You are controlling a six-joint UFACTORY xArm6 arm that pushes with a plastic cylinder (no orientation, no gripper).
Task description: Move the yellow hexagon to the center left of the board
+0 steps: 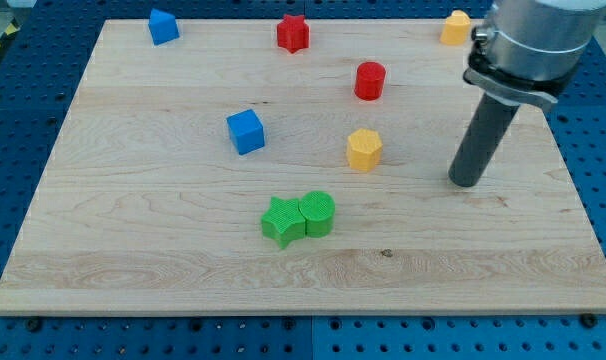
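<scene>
The yellow hexagon (364, 149) sits on the wooden board (133, 230), a little right of the board's middle. My tip (465, 183) rests on the board to the right of the hexagon, about a hundred pixels away and slightly lower in the view. It touches no block. The rod rises from the tip toward the view's top right.
A blue cube (246, 131) lies left of the hexagon. A red cylinder (370, 80) is above it. A green star (282, 220) and a green cylinder (319, 213) touch below it. A blue block (163, 26), a red star (293, 33) and a second yellow block (456, 27) line the top edge.
</scene>
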